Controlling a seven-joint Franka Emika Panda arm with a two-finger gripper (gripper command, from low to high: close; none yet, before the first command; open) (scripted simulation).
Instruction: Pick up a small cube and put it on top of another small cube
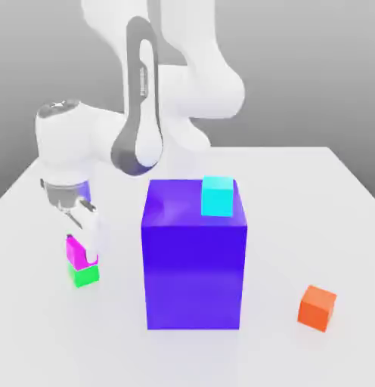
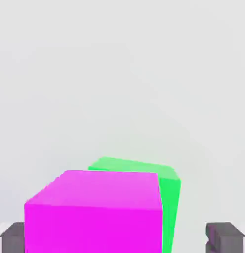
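On the white table (image 1: 274,257), a cyan cube (image 1: 218,196) tops the purple block (image 1: 193,264) beside the spread claw (image 2: 122,238).

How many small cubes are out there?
4: magenta sitting on green, cyan atop the big purple block, and orange toward the exterior view's right. More could be hidden behind the block.

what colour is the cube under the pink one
The lower cube is bright green; it shows best in the hand view.
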